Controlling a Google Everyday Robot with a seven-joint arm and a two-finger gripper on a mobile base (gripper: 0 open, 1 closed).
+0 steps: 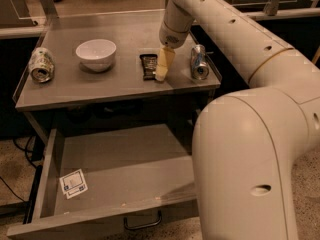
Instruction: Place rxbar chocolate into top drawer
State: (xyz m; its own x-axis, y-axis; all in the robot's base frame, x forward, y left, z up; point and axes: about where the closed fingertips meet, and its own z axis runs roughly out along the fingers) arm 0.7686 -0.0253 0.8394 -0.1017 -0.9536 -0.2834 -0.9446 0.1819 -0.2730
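Observation:
The rxbar chocolate [148,65], a flat dark bar, lies on the grey table top [125,86] between the bowl and the right-hand can. My gripper [161,73] reaches down from the arm and stands right beside the bar's right edge, its pale tip on or just above the table. The bar is not lifted. The top drawer [100,218] is pulled open below the table, with a dark wire handle [142,222] on its front and a white sticker [73,183] inside at the left.
A white bowl [96,53] stands left of the bar. A can [41,64] lies at the table's left edge. A silver can [199,62] lies just right of the gripper. My bulky arm [250,149] covers the drawer's right side.

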